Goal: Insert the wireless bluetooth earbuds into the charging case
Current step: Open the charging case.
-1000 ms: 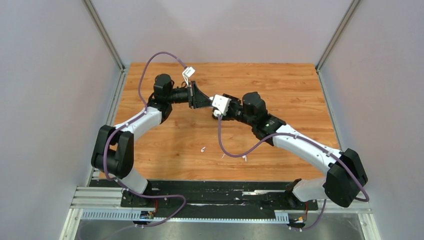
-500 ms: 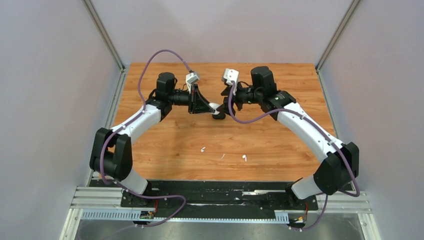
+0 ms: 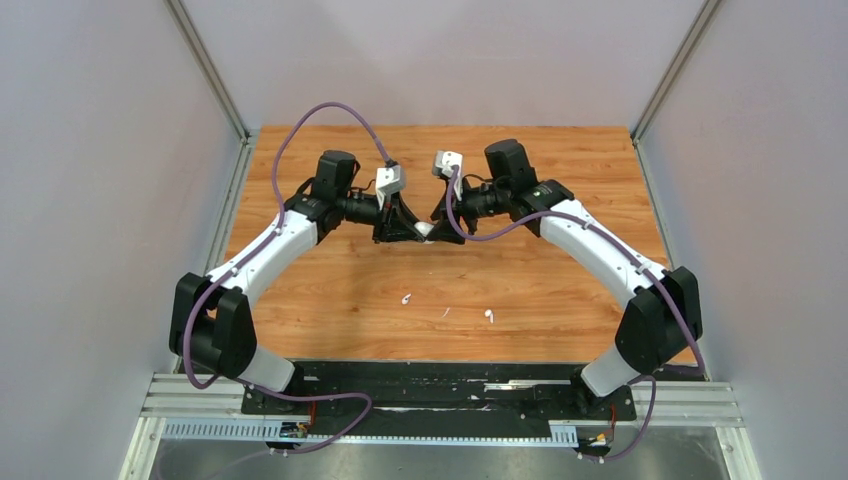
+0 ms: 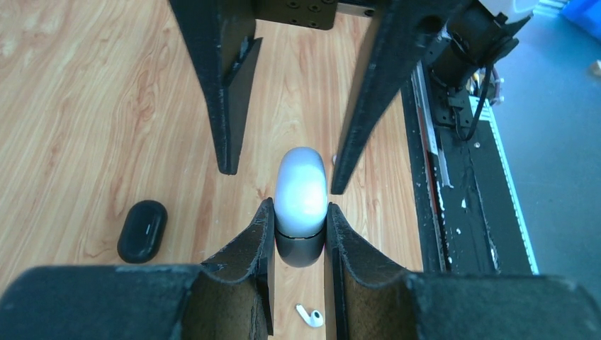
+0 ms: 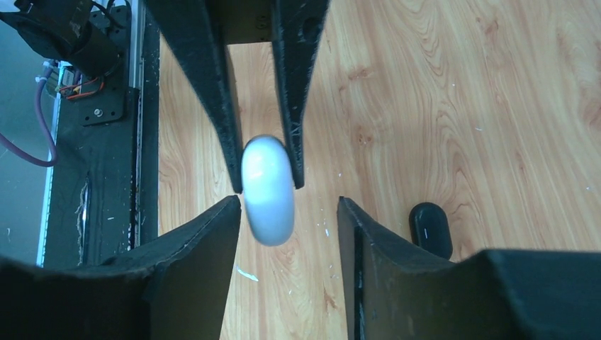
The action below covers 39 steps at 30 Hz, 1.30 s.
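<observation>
Out toward the far middle of the table (image 3: 560, 170), the left gripper (image 4: 299, 212) is clamped tight on one end of the charging case (image 4: 301, 188), holding it up off the wood. The right gripper (image 5: 289, 205) is spread wide, its fingers straddling the case's other end. The left earbud (image 3: 406, 298) and right earbud (image 3: 489, 316) lie nearer the bases, well apart from the case.

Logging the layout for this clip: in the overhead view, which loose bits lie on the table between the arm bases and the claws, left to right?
Left to right: one earbud → thin white fleck → other earbud.
</observation>
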Motion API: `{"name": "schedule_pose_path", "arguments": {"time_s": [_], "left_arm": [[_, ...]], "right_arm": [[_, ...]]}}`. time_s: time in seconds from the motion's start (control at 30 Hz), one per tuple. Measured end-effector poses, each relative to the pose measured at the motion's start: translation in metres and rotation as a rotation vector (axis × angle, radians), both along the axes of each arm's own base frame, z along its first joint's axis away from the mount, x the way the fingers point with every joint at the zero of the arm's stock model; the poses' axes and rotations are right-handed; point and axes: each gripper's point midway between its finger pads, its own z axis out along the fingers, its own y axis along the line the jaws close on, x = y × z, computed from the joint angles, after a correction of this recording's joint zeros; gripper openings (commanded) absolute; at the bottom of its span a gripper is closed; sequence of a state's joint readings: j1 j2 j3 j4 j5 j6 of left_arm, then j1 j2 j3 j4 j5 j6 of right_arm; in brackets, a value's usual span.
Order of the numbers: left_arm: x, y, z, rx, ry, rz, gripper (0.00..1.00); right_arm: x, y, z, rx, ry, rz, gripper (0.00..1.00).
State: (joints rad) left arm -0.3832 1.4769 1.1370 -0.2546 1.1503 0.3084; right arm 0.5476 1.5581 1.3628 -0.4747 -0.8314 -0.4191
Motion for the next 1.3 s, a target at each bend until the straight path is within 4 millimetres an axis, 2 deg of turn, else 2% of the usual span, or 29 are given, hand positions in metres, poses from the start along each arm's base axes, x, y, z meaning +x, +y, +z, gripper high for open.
{"name": "schedule_pose_path", "arguments": {"time_s": [0.17,0.33,0.73,1.0,1.3], "left_arm": [[-0.003,-0.002,-0.006,0.027,-0.036,-0.014,0.00],[0.002,0.000,-0.011,0.049,-0.072,0.000,0.00],[0.009,0.000,-0.004,0.053,-0.142,-0.001,0.00],[0.009,0.000,-0.006,0.060,-0.158,-0.003,0.00],[0.010,0.000,-0.006,0.061,-0.164,-0.003,0.00]], "right_arm": [[0.001,0.001,-0.006,-0.011,0.026,-0.013,0.39],[0.004,0.002,-0.011,-0.022,0.042,-0.027,0.35],[0.010,0.001,-0.005,-0.019,0.031,-0.049,0.37],[0.014,-0.001,-0.007,-0.031,0.023,-0.070,0.45],[0.017,-0.003,-0.004,-0.038,0.015,-0.100,0.45]]}}
